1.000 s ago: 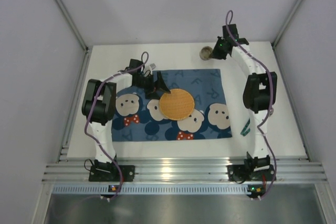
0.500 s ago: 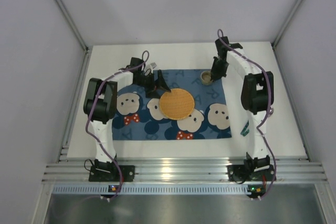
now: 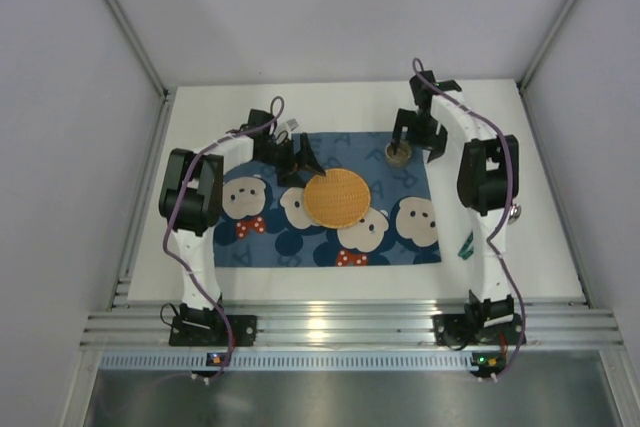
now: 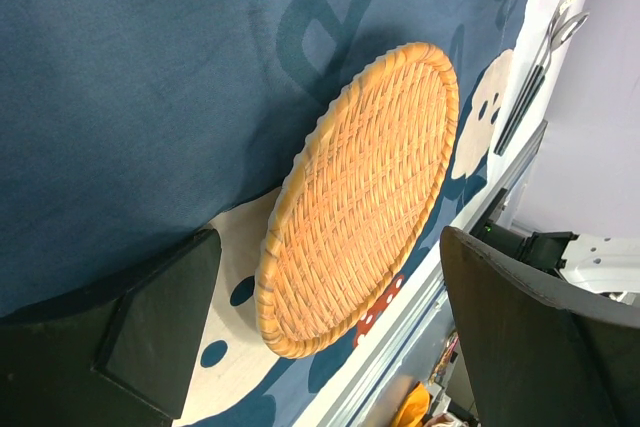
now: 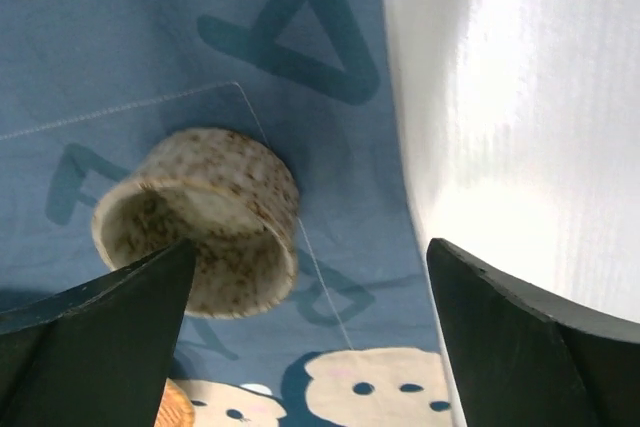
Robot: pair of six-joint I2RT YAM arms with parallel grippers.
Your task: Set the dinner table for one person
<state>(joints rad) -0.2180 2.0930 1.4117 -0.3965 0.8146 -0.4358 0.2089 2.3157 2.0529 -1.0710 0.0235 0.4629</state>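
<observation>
On the white dinner table (image 3: 340, 105) lies a dark blue bear-print mat (image 3: 260, 247). A round woven plate (image 3: 337, 198) (image 4: 365, 197) rests at the mat's middle. My left gripper (image 3: 298, 167) (image 4: 330, 242) hovers open at the plate's far left rim, holding nothing. A small speckled cup (image 3: 397, 154) (image 5: 200, 217) stands upright on the mat near its far right corner. My right gripper (image 3: 418, 139) (image 5: 310, 247) is open just above it, with the cup beside one finger (image 5: 110, 317) and free of the jaws.
Utensils with dark green handles (image 3: 467, 244) (image 4: 540, 67) lie on the white tabletop right of the mat. Aluminium rails (image 3: 350, 325) edge the near side, by both arm bases. Grey walls enclose the left, right and back.
My right gripper carried the cup from the bare tabletop at the far side onto the mat's far right corner, then opened and let it go. The left arm stayed still.
</observation>
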